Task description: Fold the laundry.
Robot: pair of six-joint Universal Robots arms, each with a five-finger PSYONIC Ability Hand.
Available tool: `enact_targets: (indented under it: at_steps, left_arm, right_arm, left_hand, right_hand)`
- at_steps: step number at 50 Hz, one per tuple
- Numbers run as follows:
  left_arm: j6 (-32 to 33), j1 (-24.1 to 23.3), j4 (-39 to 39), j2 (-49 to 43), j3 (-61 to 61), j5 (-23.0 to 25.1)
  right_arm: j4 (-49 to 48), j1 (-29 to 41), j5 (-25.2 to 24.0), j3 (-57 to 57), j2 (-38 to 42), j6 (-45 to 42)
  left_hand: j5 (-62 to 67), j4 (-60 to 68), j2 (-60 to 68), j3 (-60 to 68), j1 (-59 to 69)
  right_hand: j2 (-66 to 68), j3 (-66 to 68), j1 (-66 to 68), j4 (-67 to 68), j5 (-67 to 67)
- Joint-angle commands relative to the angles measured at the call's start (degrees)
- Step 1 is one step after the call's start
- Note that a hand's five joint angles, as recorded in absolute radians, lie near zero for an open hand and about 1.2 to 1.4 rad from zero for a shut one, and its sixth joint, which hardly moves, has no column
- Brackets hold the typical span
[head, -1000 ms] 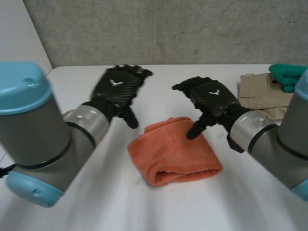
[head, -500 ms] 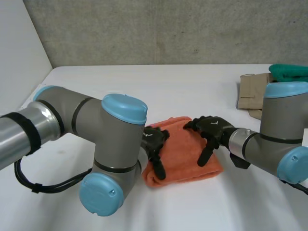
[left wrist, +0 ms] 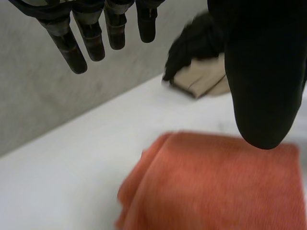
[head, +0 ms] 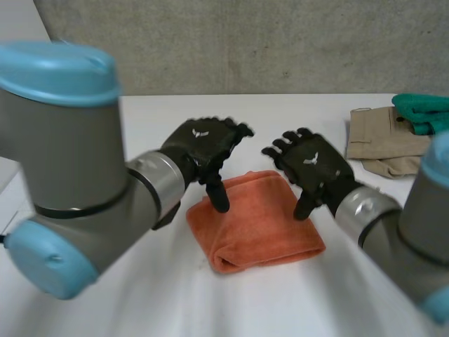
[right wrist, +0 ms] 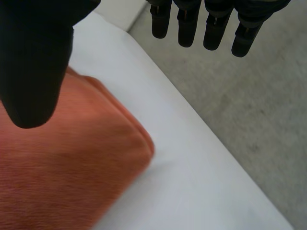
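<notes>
Since half a second ago, both hands have been lowered slightly over the folded orange towel (head: 259, 225), which has been left unmoved near the middle of the white table (head: 295, 112). The left hand (head: 202, 140) is held over the towel's far left corner and the right hand (head: 313, 163) over its far right edge, each with fingers straight and spread, thumb pointed down toward the cloth, and nothing grasped. Folded beige trousers (head: 379, 137) are seen well apart from the towel, beyond the right hand.
</notes>
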Motion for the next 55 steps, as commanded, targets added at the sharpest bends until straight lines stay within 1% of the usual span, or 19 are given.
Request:
enact_targets:
  at_steps: [1,2,3,7,8,14,15,23,26,35,39,40,43,44,45,51,55]
  left_arm:
    - [3.7,3.0,-1.4,6.0,-1.0,19.9]
    - [3.8,3.2,-2.1,6.4,-1.1,22.2]
    - [4.0,3.3,-3.7,6.9,-1.3,26.2]
    - [4.2,2.9,-6.7,7.2,-1.7,32.0]
    - [4.4,2.6,-6.9,7.2,-1.9,32.2]
    - [6.4,0.3,-6.9,7.2,-3.4,31.6]
    - [6.9,-0.1,-6.6,7.1,-3.9,31.3]
    - [7.4,-0.7,-5.4,7.4,-4.7,29.6]
    - [7.3,-0.6,-4.9,7.5,-4.7,29.3]
    - [6.7,0.0,-4.5,7.6,-4.6,29.3]
    - [6.6,0.3,-4.5,7.6,-4.7,29.3]
    - [6.5,0.4,-4.4,7.7,-4.7,29.3]
    - [6.4,0.5,-4.4,7.7,-4.6,29.3]
    - [6.2,0.6,-4.4,7.8,-4.7,29.3]
    - [6.2,0.7,-4.4,8.0,-4.7,29.2]
    - [5.7,1.6,-4.1,9.4,-4.5,29.2]
    - [4.8,2.4,-2.6,10.5,-3.2,28.6]
  right_arm:
    - [-9.3,5.4,0.4,15.0,-3.1,-4.3]
    - [-10.0,5.6,0.4,16.2,-2.8,-4.2]
    - [-11.4,6.0,0.3,18.0,-2.0,-4.0]
    - [-17.4,6.1,0.0,20.3,1.3,-3.7]
    - [-18.5,6.0,0.0,20.4,2.0,-3.6]
    - [-25.3,5.5,0.0,19.5,7.7,-3.5]
    - [-26.5,5.4,0.0,18.8,9.2,-3.5]
    - [-28.6,5.2,-0.3,15.2,14.5,-3.8]
    - [-29.4,4.9,-0.4,14.2,15.6,-3.8]
    - [-30.4,4.9,-0.1,12.2,16.1,-3.4]
    - [-30.2,5.0,-0.4,10.6,16.6,-3.1]
    - [-30.2,5.0,-0.4,9.8,17.1,-3.1]
    - [-30.2,4.9,-0.4,8.4,17.6,-3.0]
    - [-30.2,4.8,-0.4,7.6,17.7,-2.8]
    - [-30.4,4.7,-0.4,7.4,17.5,-2.7]
    - [-30.7,3.4,-0.5,3.9,15.9,0.4]
    - [-29.9,1.9,0.1,-1.6,12.9,3.8]
  left_hand:
    - [-2.8,-0.8,-0.8,-1.4,0.8]
    - [-2.8,-0.8,-0.8,-1.4,0.8]
    - [-2.8,-0.8,-0.8,-1.4,0.8]
    - [-2.8,-0.8,-0.8,-1.4,0.8]
    - [-2.8,-0.8,-0.8,-1.4,0.8]
    - [-2.8,-0.8,-0.8,-1.4,0.8]
    - [-2.8,-0.8,-0.8,-1.4,0.8]
    - [-2.8,-0.8,-0.8,-1.4,0.8]
    - [-2.8,-0.8,-0.8,-1.4,0.8]
    - [-2.8,-0.8,-0.8,-1.4,0.8]
    - [-2.8,-0.8,-0.8,-1.4,0.8]
    - [-2.8,-0.8,-0.8,-1.4,0.8]
    - [-2.8,-0.8,-0.8,-1.4,0.8]
    - [-2.8,-0.8,-0.8,-1.4,0.8]
    - [-2.8,-0.8,-0.8,-1.4,0.8]
    - [-2.8,-0.8,-0.8,-1.4,0.8]
    - [-2.8,-0.8,-0.8,-1.4,0.8]
  right_hand:
    - [-2.4,-2.3,-3.0,-2.2,-2.9]
    - [-2.4,-2.3,-3.0,-2.2,-2.9]
    - [-2.4,-2.3,-3.0,-2.2,-2.9]
    - [-2.4,-2.3,-3.0,-2.2,-2.9]
    - [-2.4,-2.3,-3.0,-2.2,-2.9]
    - [-2.4,-2.3,-3.0,-2.2,-2.9]
    - [2.1,2.2,1.5,2.3,1.6]
    - [5.7,5.8,5.1,5.9,5.2]
    - [9.9,10.0,9.3,10.1,9.4]
    - [11.1,11.2,10.5,11.3,10.6]
    - [22.1,22.3,21.6,22.4,21.7]
    - [30.3,30.4,29.7,30.6,29.9]
    - [48.0,48.1,47.4,48.2,47.5]
    - [65.7,65.8,65.1,66.0,65.3]
    - [67.6,67.7,67.0,67.8,67.1]
    - [67.6,67.7,67.0,67.8,67.1]
    - [67.6,67.7,67.0,67.8,67.1]
